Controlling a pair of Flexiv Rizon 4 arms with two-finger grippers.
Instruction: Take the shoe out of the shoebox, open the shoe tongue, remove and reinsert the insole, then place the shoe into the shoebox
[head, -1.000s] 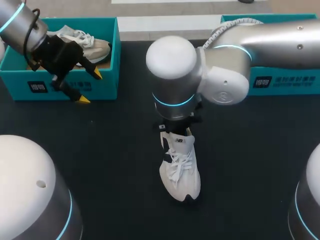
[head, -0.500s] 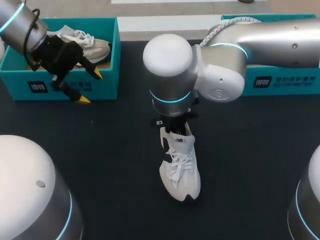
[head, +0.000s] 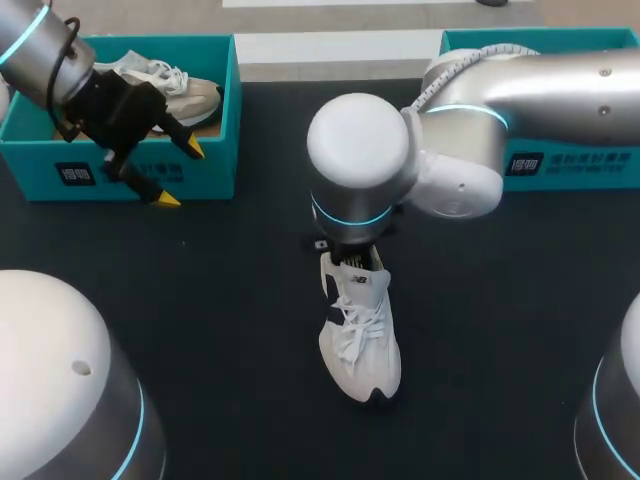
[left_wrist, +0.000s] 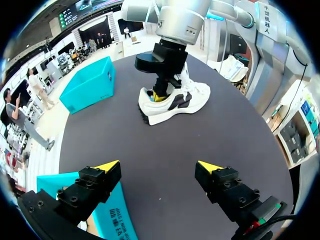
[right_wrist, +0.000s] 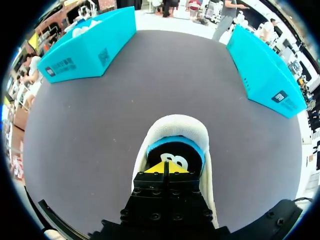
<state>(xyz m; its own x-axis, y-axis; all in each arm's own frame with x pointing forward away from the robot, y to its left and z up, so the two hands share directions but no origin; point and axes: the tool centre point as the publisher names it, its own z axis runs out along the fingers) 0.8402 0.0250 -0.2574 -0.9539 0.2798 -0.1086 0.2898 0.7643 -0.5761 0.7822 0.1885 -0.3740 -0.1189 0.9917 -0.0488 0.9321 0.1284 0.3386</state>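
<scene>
Shoe (head: 360, 338), white with white laces, stands on its sole on the dark table (head: 240, 300) at the centre of the head view. Its toe points toward the lower edge of the frame, and it is outside both boxes.

One teal shoebox (head: 215, 170) sits at the upper left of the frame with a second shoe (head: 185, 90) lying inside it. Another teal shoebox (head: 570, 165) sits at the upper right, well apart from the white shoe.

The right arm (head: 520, 90) comes in from the upper right, and its wrist hangs directly over the shoe's heel, hiding the fingers from above. In the right wrist view the right gripper (right_wrist: 167, 168) has its two yellow tips pressed together and dipped into the shoe's opening. Just ahead of them lies the blue-and-black insole (right_wrist: 175, 152). Whether the tips pinch any part of it cannot be told. The left wrist view shows the same black fingers reaching down into the heel end of the shoe.

The left gripper (head: 178, 173) is at the upper left of the head view, in front of the left shoebox's front wall. Its fingers are spread wide and hold nothing. In its own wrist view the white shoe lies well ahead of the tips, and a corner of the near shoebox sits beside one finger.
</scene>
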